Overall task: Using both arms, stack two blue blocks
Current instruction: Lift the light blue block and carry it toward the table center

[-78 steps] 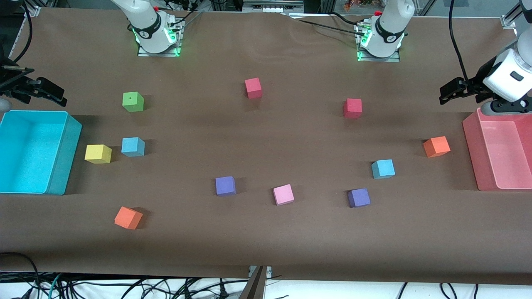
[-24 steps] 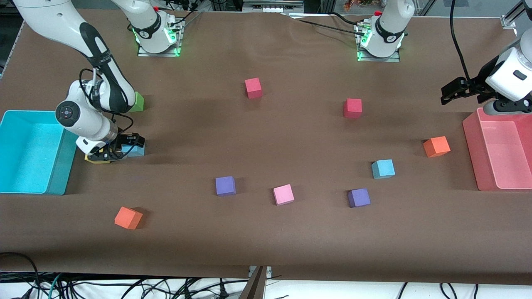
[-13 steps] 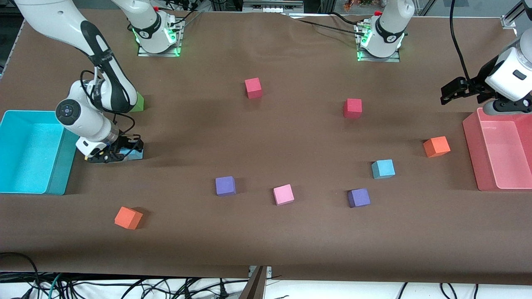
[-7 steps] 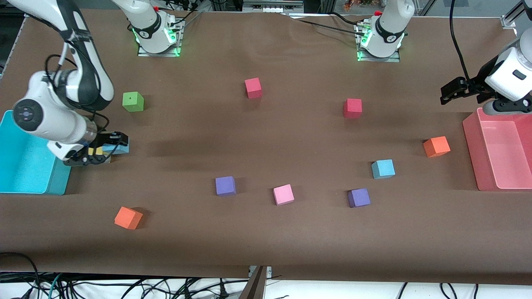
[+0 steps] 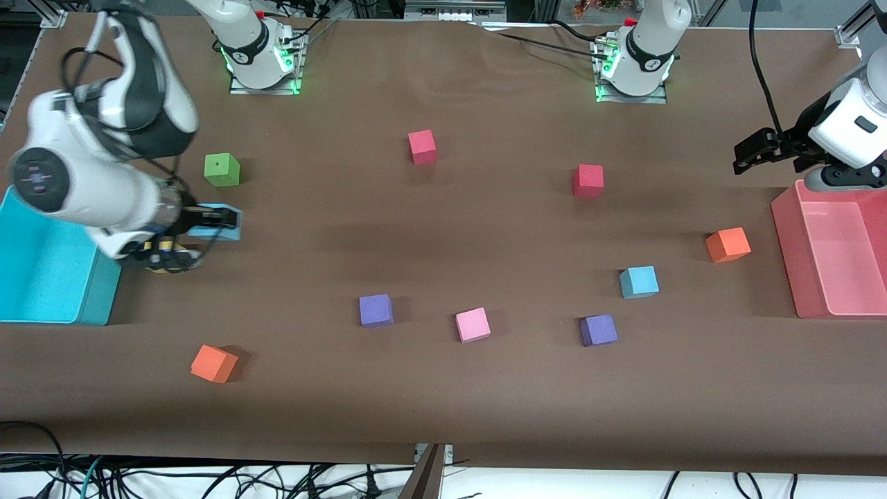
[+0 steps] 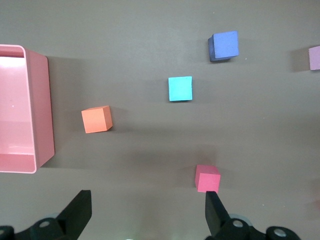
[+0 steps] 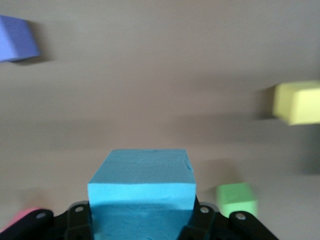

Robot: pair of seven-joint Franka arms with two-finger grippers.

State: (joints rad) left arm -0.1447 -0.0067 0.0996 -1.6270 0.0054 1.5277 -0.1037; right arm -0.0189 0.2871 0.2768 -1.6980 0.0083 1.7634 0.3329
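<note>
My right gripper (image 5: pixel 208 229) is shut on one sky-blue block (image 5: pixel 222 226) and holds it in the air over the table by the yellow block (image 5: pixel 163 267). In the right wrist view the block (image 7: pixel 142 192) fills the space between my fingers (image 7: pixel 141 222). The second sky-blue block (image 5: pixel 638 282) sits on the table toward the left arm's end, and also shows in the left wrist view (image 6: pixel 180 88). My left gripper (image 5: pixel 754 152) is open and empty, and waits in the air over the table next to the pink bin (image 5: pixel 786 229); its fingers are spread wide (image 6: pixel 147 215).
A turquoise bin (image 5: pixel 104 294) stands at the right arm's end. Green (image 5: pixel 222 170), orange (image 5: pixel 214 363), purple (image 5: pixel 375 310), pink (image 5: pixel 473 324), purple (image 5: pixel 599 330), orange (image 5: pixel 727 244) and two red blocks (image 5: pixel 422 147) (image 5: pixel 588 180) lie scattered.
My right gripper came down, shut on the blue block beside the yellow one and has lifted it off the table. The left arm has not moved.
</note>
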